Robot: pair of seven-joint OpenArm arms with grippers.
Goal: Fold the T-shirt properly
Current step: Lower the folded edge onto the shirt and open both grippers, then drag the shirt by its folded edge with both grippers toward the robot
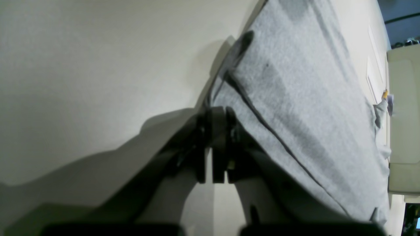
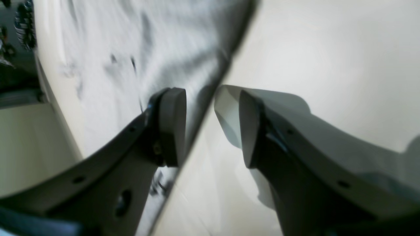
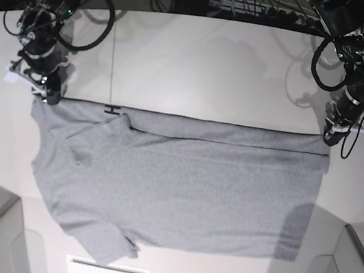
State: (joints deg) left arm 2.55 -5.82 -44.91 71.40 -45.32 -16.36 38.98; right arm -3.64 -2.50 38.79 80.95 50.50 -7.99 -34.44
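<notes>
At the near edge of the base view, around 7 o'clock, a sleeve [image 3: 106, 242] of the T-shirt [image 3: 181, 185] sticks out loose toward the front of the table [image 3: 201, 56]. From there the grey cloth spreads flat across the middle of the table, wide from 9 to 3 o'clock, with a few soft wrinkles near the second sleeve at about 9 o'clock. Its far edge is a straight, dark line — a fold, by the look of it, where the cloth has been doubled over lengthwise. A small black mark [image 3: 111, 109] sits on that line at about 10 o'clock.

At the two far corners stand the arms. The left gripper [image 1: 212, 144], at 2 o'clock in the base view, has its fingers pressed together at the very edge of the shirt; the wrist view suggests cloth pinched between them, though the fabric inside the pads is hidden. The right gripper [image 2: 210, 126], at 10 o'clock, is about half open with the shirt's edge passing between the fingers, gripping nothing.

I judge the task early to midway — one long fold appears laid, and the sleeves and the crosswise folds are not yet done.
</notes>
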